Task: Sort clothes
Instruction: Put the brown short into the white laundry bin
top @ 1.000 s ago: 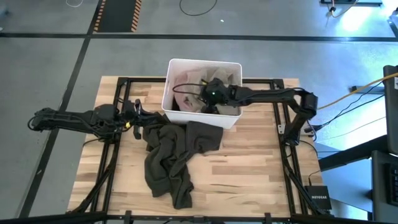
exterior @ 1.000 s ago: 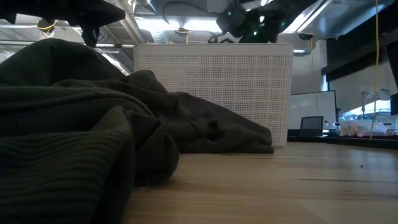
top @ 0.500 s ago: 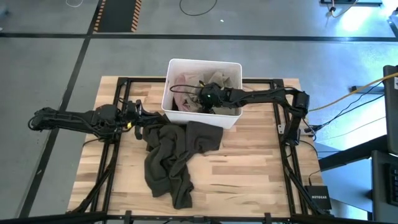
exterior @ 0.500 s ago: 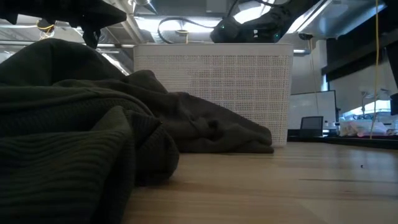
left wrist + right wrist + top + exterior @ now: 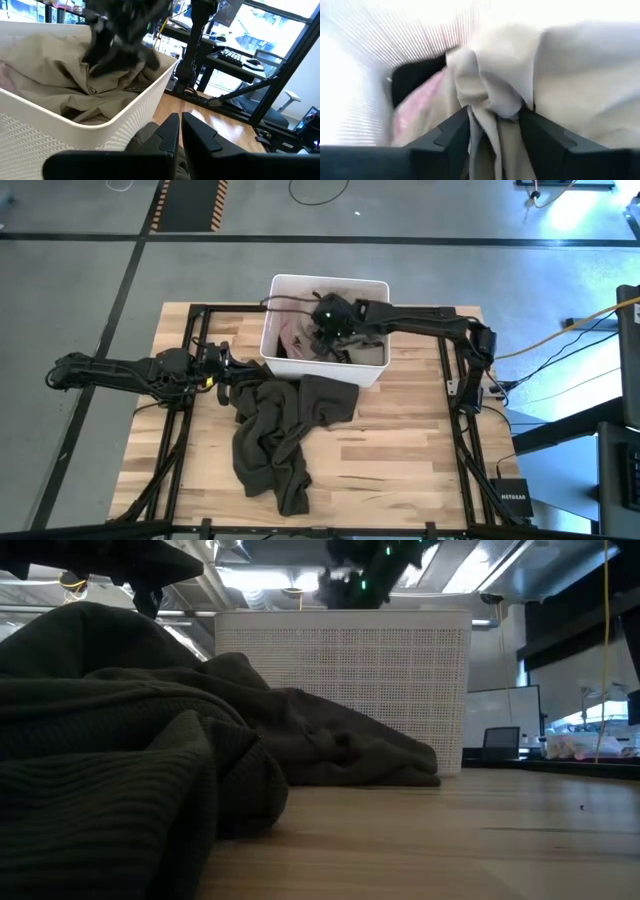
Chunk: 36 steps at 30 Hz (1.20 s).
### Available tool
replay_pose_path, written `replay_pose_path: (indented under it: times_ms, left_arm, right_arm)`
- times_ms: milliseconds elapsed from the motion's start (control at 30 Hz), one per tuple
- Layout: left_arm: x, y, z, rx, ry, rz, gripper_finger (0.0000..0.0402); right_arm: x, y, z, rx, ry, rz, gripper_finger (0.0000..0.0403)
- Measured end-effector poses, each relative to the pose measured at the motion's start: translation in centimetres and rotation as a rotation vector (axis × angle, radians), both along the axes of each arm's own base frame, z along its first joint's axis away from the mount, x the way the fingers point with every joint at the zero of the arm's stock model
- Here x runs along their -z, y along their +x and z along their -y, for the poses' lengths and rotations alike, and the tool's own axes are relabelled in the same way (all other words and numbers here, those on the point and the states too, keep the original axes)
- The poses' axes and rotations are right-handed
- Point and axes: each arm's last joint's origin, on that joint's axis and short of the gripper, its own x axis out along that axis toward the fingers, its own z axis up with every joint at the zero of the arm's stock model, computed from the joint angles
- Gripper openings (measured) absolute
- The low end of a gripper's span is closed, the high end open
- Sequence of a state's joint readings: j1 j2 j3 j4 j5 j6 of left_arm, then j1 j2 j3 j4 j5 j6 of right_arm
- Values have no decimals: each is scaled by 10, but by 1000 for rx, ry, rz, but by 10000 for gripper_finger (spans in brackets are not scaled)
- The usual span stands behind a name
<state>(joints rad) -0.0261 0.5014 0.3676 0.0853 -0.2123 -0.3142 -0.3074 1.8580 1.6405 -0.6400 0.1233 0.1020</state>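
A white bin (image 5: 283, 285) stands at the table's far middle. Inside lie a beige garment (image 5: 368, 346), a pale pink shirt (image 5: 290, 330) and a black piece (image 5: 415, 75). My right gripper (image 5: 325, 320) hovers over the bin, pointing down, open, with a raised fold of the beige garment (image 5: 492, 95) between its fingers. A large olive-grey garment (image 5: 275, 430) lies crumpled on the table in front of the bin. My left gripper (image 5: 222, 368) is shut and level at that garment's left far corner; nothing shows between its fingertips (image 5: 180, 131). My right gripper's fingers (image 5: 452, 137) stand on either side of a bunched fold of the beige garment (image 5: 495, 117), coming from above. I cannot tell whether they touch it. The rest of the garment lies in the bin.
The bin's perforated wall (image 5: 340, 690) rises behind the olive-grey heap (image 5: 120, 760). Bare wood (image 5: 400, 450) lies on the table's right half and near edge. Black frame rails (image 5: 450, 380) run along the table's sides.
My right gripper has risen above the bin and drifted toward the table's left and far edge, turning as it went. The olive-grey garment and my left gripper have kept still.
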Motion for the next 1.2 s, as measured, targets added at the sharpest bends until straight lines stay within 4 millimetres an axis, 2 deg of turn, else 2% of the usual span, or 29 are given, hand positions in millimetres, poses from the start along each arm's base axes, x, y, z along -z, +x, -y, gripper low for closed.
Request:
replay_pose_path:
  times_ms: [133, 300, 433, 567, 633, 700, 833, 1067, 1200]
  left_arm:
    - [0, 0, 0, 0, 0, 1, 15]
    - [0, 0, 0, 0, -1, 1, 15]
    - [0, 0, 0, 0, -1, 1, 15]
    - [-1, 0, 0, 0, -1, 7, 15]
    - [-1, 0, 0, 0, -1, 7, 15]
    - [-1, 0, 0, 0, -2, 6, 15]
    - [0, 0, 0, -1, -12, 7, 15]
    - [0, 0, 0, 0, -1, 4, 15]
    - [0, 0, 0, -1, 0, 4, 15]
  right_arm:
    - [-39, 0, 0, 11, -10, 50, 208]
    - [-77, -6, -2, 37, -7, 91, 210]
    - [-97, -15, -3, 74, -27, 69, 209]
    - [-101, -18, 1, 171, -61, 88, 209]
    - [-93, -14, 7, 220, -52, 88, 209]
    - [-77, -10, 16, 253, -28, 56, 209]
    - [-27, 4, 27, 256, 41, -25, 208]
    - [60, 21, 30, 193, 161, -127, 208]
    - [90, 23, 31, 192, 176, -160, 208]
